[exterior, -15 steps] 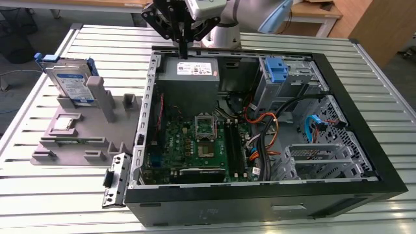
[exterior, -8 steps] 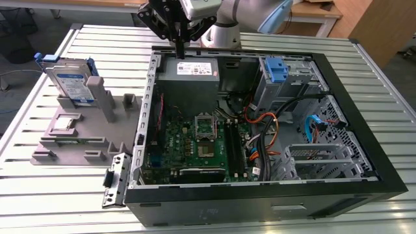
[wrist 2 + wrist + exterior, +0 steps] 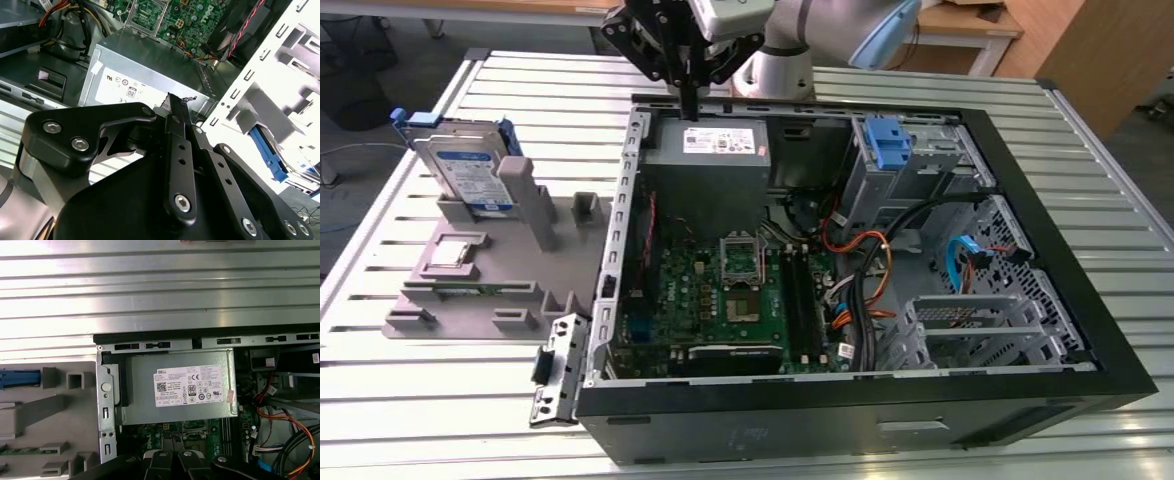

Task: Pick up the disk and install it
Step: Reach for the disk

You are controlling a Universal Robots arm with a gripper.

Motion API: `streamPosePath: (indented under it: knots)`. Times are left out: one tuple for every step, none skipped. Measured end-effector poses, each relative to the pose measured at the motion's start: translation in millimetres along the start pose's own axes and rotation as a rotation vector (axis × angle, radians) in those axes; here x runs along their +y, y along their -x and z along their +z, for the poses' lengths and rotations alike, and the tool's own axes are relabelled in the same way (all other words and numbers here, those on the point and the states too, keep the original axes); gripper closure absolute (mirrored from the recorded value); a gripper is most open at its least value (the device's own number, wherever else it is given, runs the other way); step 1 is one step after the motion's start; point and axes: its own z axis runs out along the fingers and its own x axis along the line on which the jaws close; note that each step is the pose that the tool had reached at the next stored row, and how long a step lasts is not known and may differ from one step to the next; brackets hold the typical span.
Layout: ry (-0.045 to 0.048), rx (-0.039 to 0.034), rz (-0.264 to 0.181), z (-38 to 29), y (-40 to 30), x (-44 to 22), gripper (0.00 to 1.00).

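The pincer (image 3: 688, 100) hung empty, jaws drawn narrow, above the power supply (image 3: 707, 145) of the open computer. The disk (image 3: 467, 172) stood on edge in a grey holder (image 3: 480, 290) on the worktop (image 3: 520, 80), well apart toward the exterior view's left.

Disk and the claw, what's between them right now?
In the exterior view, bare table slats and the computer case's metal side wall separate the disk from the claw.

- The disk (image 3: 470, 170) is standing upright on edge: silver, white-and-blue label on its face, blue rails framing it.
- It's slotted in the grey holder (image 3: 520, 262), on the exterior view's left of the computer case (image 3: 787, 420).
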Motion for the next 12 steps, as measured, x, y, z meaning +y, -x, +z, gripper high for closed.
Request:
streamPosePath:
  knots:
    - [0.0001,0.0000,0.000,0.0,-0.4,0.0,0.90]
    - [0.0001,-0.0001,0.000,0.0,-1.0,-0.1,0.90]
    - [0.0001,-0.0001,0.000,0.0,-1.6,-0.2,0.90]
    - [0.0000,0.0000,0.000,-0.1,-2.5,-0.2,0.90]
    - [0.0001,-0.0001,0.000,-0.1,-3.6,-0.3,0.90]
    - [0.0000,0.0000,0.000,-0.2,-4.8,-0.4,0.90]
    - [0.0001,-0.0001,0.000,-0.1,-6.0,-0.5,0.90]
    - [0.0001,-0.0001,0.000,-0.1,-7.2,-0.6,0.90]
    - [0.0001,-0.0001,0.000,-0.1,-8.4,-0.6,0.90]
    - [0.0001,-0.0001,0.000,-0.1,-9.6,-0.7,0.90]
    - [0.0001,-0.0001,0.000,-0.1,-10.7,-0.8,0.90]
    - [0.0001,-0.0001,0.000,-0.2,-11.8,-0.9,0.90]
